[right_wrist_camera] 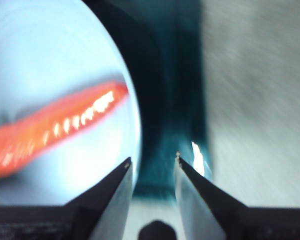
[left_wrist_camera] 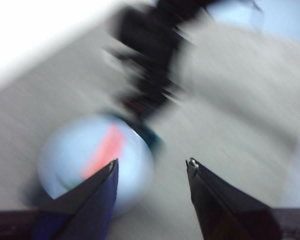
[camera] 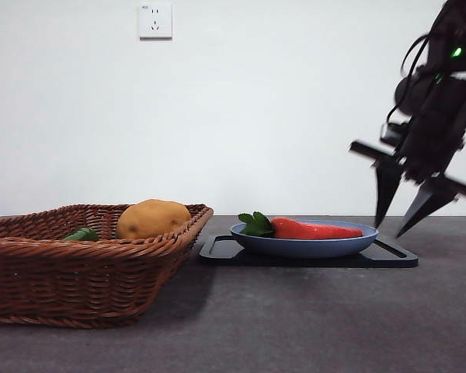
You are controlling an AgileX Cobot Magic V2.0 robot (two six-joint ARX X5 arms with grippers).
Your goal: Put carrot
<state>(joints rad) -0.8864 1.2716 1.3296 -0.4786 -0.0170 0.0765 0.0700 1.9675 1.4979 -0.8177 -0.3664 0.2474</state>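
The orange-red carrot lies on its side in a blue plate, with its green leaves toward the basket. My right gripper hangs open and empty just past the plate's right rim, tips a little above the tray. In the right wrist view the gripper is over the plate's edge, with the carrot beside it. My left gripper is open and empty, higher up. It looks down, blurred, on the plate and carrot.
The plate stands on a flat black tray. A brown wicker basket at the left holds a tan potato and a small green vegetable. The right arm shows dark in the left wrist view.
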